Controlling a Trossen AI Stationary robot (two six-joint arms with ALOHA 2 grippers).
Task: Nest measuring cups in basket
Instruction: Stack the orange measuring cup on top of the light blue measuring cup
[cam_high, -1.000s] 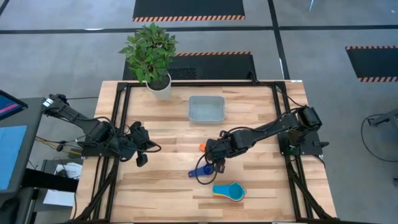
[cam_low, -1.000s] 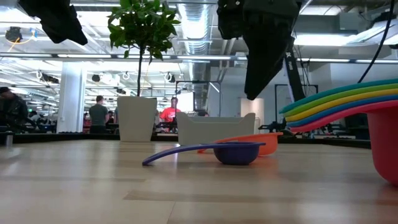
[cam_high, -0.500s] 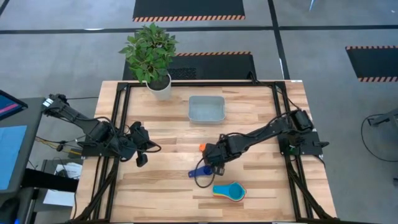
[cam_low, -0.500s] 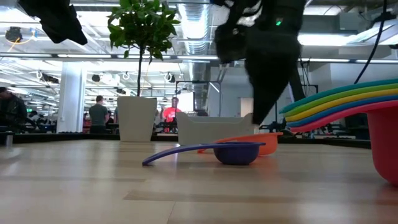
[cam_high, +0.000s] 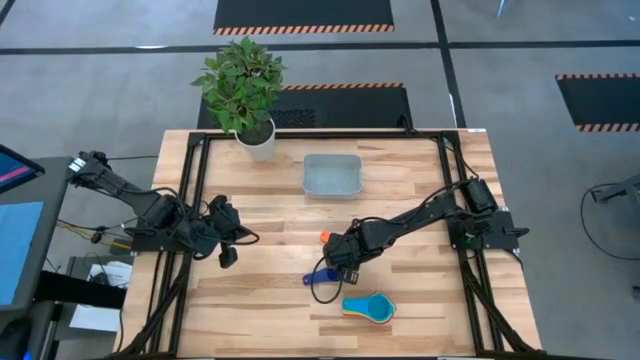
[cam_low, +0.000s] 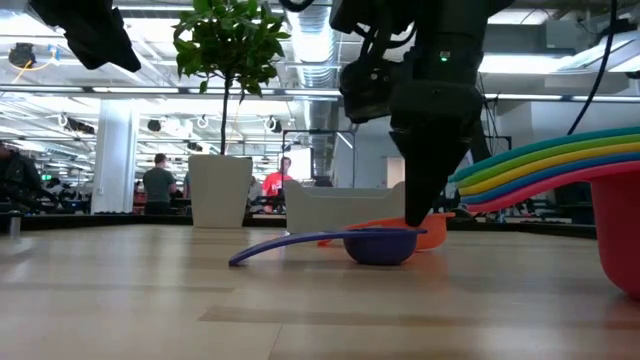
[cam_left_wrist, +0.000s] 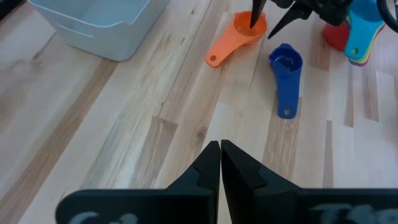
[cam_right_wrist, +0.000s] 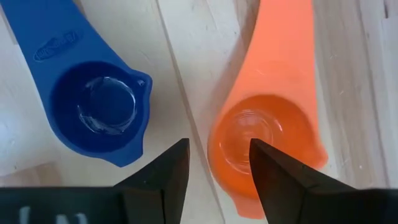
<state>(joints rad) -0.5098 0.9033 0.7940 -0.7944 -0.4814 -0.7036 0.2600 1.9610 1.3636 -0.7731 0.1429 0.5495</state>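
On a pale wood-plank table (cam_high: 260, 290), the right gripper (cam_right_wrist: 214, 163) hangs with fingers spread astride the orange cup's (cam_right_wrist: 267, 140) rim, the dark blue cup (cam_right_wrist: 93, 102) just beside. The basket (cam_high: 332, 175) sits far-centre near a potted plant (cam_high: 243, 90). The left gripper (cam_left_wrist: 220, 163), clenched empty, waits left. People stand in the lit hall behind.

Wide bare table (cam_high: 260, 300) at 7 o'clock, open to any approach. Around the right gripper (cam_right_wrist: 217, 165), tight: one parted finger straddling the orange cup's (cam_right_wrist: 267, 143) rim, dark blue cup (cam_right_wrist: 99, 112) just beside. Cup stack (cam_high: 370, 307) near at 5 o'clock. Basket (cam_high: 332, 175) and plant pot (cam_high: 256, 140) blocking 12 and 11 o'clock. Left gripper (cam_left_wrist: 220, 163), closed, at 9 o'clock.
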